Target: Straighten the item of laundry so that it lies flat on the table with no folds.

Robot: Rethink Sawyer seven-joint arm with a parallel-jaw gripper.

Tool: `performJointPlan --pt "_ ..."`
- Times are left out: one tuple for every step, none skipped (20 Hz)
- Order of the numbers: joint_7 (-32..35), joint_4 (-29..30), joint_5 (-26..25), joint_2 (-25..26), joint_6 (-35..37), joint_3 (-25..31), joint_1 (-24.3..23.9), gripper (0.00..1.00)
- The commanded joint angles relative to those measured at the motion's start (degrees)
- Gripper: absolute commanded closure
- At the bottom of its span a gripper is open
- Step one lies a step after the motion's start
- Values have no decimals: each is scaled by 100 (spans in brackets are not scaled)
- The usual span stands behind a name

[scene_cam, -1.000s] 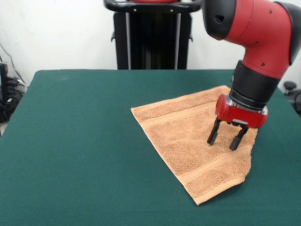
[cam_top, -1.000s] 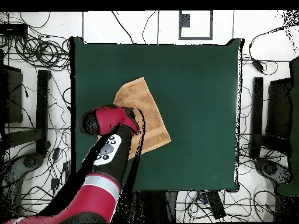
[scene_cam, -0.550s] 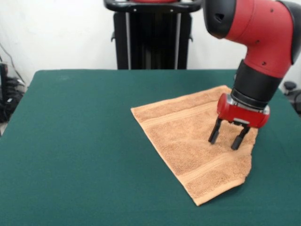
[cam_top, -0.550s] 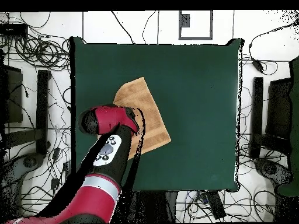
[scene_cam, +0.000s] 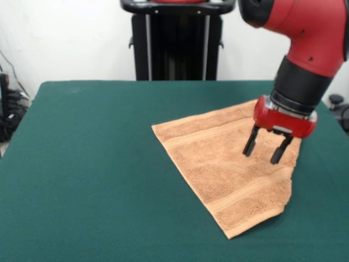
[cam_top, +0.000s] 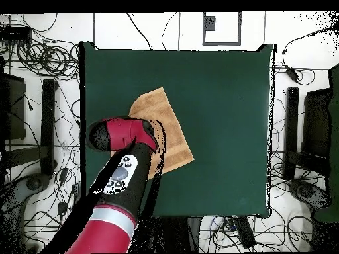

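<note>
Lying spread at the table's [scene_cam: 82,164] four o'clock side, the towel [scene_cam: 223,164] points one corner toward me; farther back, at its two o'clock edge, the gripper [scene_cam: 266,150] hangs above it, fingers parted, empty.

The front view looks from a low, oblique angle across the table [scene_cam: 82,180], close enough that the near and right-hand edges of the green surface run out of the picture. It faces a white wall [scene_cam: 65,38] and a black stand [scene_cam: 177,41] behind the far edge.

The overhead view looks straight down from high above, far enough to take in the whole table [cam_top: 225,99] plus the cable-strewn floor [cam_top: 40,73] on all sides.

Both views share the table, the towel [scene_cam: 229,169] [cam_top: 171,132] and the red arm [scene_cam: 305,49] [cam_top: 116,192]. The towel lies right of centre in the front view and left of centre in the overhead view.
</note>
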Motion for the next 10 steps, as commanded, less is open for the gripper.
performJointPlan --pt "461 702 -181 -289 343 502 -210 0" --pt "404 747 -212 -317 298 542 -258 0" --pt "347 792 -243 -345 252 581 -305 0" --pt "315 804 -258 -339 228 617 -353 0" --pt "319 861 -263 -366 193 638 -383 0" --pt "296 845 -266 -342 190 671 -434 0" --pt "291 876 -278 -347 161 690 -457 0" --pt "285 927 -295 -354 126 716 -475 0" --pt "267 942 -320 -350 133 713 -480 0" --pt "232 946 -362 -339 166 696 -477 0"
